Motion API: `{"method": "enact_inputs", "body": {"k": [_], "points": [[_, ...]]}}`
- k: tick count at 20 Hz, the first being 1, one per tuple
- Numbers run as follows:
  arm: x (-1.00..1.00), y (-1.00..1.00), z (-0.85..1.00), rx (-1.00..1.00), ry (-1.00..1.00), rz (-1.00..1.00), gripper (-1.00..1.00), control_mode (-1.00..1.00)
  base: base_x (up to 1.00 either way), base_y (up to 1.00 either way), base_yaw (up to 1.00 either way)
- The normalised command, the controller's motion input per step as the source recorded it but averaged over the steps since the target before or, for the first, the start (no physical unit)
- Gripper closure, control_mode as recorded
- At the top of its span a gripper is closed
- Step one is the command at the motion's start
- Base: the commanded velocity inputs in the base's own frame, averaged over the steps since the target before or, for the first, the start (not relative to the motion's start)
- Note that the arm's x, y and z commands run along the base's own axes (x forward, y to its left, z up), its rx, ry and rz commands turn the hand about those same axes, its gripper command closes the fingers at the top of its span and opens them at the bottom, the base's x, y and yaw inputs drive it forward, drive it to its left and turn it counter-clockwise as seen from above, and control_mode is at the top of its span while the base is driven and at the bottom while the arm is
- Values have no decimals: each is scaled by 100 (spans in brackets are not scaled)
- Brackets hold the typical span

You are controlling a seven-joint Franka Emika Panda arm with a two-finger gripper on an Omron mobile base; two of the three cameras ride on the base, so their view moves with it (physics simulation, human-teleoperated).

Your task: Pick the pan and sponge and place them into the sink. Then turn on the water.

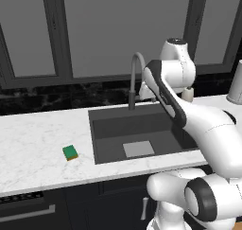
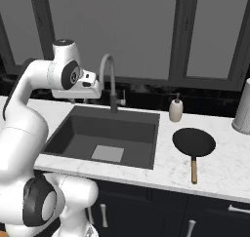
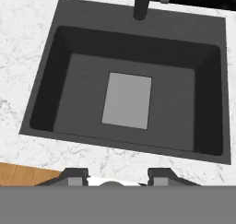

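Nothing is done yet. The sink (image 3: pixel 64 103) is bare. The pan (image 2: pixel 194 142) is seen at right, the sponge (image 1: pixel 70 152) at lower left, both on the counter (image 1: pixel 33 144). The gripper (image 3: pixel 117 174) is spread apart, nothing held. No water is seen.

Black pan (image 2: pixel 194 142) (light-brown handle), green-and-orange sponge (image 1: pixel 70 152), dark grey sink (image 1: pixel 101 125), white grey-veined marble counter (image 1: pixel 33 144).

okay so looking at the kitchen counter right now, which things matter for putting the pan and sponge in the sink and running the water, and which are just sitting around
For the job: pan, sponge, sink, faucet, gripper.

Just lying about: soap bottle, grey canister at the counter's right end.
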Motion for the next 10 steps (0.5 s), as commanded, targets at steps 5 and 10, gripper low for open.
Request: {"method": "enact_inputs", "body": {"k": [5, 10], "points": [[-8, -44, -11, 0, 1, 0, -100, -100, 0, 0, 0], [14, -100, -21, 0, 19, -2, -100, -100, 0, 0, 0]]}}
